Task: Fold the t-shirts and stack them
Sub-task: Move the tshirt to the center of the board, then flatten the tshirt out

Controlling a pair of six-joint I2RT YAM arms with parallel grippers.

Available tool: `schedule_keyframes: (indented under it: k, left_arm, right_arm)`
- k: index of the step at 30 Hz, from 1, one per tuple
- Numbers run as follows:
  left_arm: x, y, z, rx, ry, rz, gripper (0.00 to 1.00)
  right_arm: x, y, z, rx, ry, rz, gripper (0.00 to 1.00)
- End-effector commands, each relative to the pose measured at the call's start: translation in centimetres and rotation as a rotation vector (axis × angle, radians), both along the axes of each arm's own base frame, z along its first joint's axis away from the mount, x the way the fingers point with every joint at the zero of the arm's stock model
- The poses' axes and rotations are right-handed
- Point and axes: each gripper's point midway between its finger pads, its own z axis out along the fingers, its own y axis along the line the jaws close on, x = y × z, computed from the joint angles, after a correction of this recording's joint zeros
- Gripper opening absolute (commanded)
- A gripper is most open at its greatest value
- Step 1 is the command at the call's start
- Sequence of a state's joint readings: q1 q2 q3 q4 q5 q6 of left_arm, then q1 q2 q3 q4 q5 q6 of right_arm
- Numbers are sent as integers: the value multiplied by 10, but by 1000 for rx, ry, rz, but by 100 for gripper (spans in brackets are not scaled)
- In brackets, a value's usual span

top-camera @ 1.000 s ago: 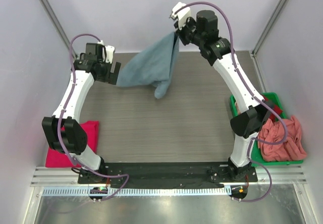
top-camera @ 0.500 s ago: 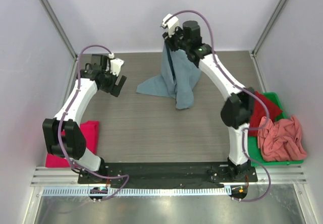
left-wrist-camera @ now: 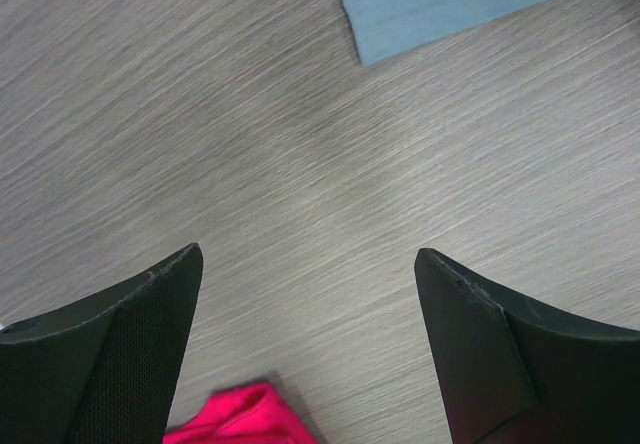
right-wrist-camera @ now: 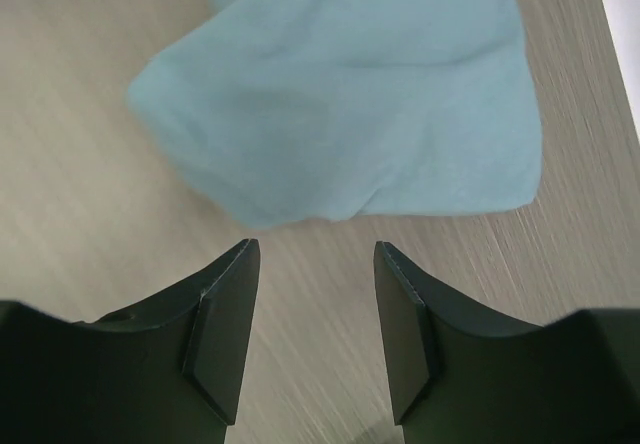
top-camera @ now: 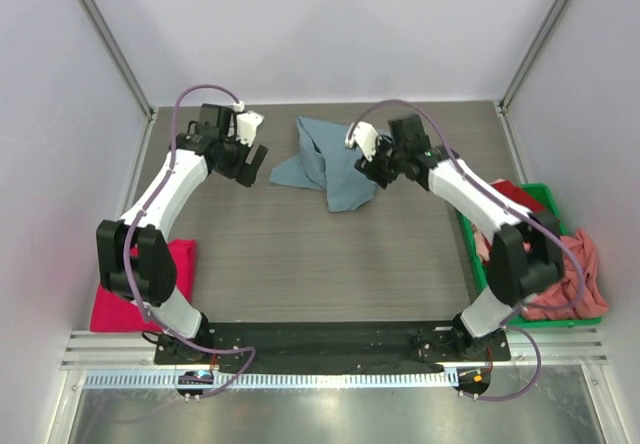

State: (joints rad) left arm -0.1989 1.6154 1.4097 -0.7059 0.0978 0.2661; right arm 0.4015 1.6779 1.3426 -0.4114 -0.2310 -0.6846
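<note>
The dusty grey-blue t-shirt (top-camera: 328,164) lies in a loose, crumpled heap on the far middle of the table. My right gripper (top-camera: 369,170) is moving well above its right edge, open and empty; in the right wrist view the t-shirt (right-wrist-camera: 350,114) lies just beyond the gripper (right-wrist-camera: 315,246). My left gripper (top-camera: 256,161) hovers just left of the heap, open with nothing in it; in the left wrist view a corner of the grey-blue t-shirt (left-wrist-camera: 450,4) shows far ahead of the gripper (left-wrist-camera: 308,254). A folded magenta-pink t-shirt (top-camera: 140,284) rests at the near left.
A green bin (top-camera: 462,214) stands at the right edge, holding a salmon-pink t-shirt (top-camera: 565,274) and a red t-shirt (top-camera: 515,196). White walls with metal posts close in the table at the back and sides.
My right gripper opened and let go of the grey-blue t-shirt, then came down partway toward its right edge. The t-shirt fell from hanging into a heap. My left gripper moved right toward it.
</note>
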Motion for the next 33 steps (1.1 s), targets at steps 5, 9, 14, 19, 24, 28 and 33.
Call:
schedule_keyframes:
  k: [5,9,14,19,24,28,33]
  left_arm:
    - [27,-8,9,-5,-46,33,87]
    - [27,-4,5,26,-37,40,87]
    - [29,0,4,48,-44,51,88]
    - [28,0,3,48,-45,51,88]
    - [30,0,-1,49,-41,51,88]
    - [34,-1,-1,44,-41,59,88]
    - [38,-5,-5,28,-30,58,88]
  right_arm:
    - [-45,32,-24,-75,-196,349,55]
    - [-45,51,-48,-105,-214,427,54]
    - [-28,59,-63,-133,-217,431,53]
    - [-15,60,-74,-175,-216,427,53]
    - [-7,60,-92,-207,-174,419,52]
    - [-5,57,-104,-237,-91,402,42]
    - [-18,55,-103,-239,-17,423,38]
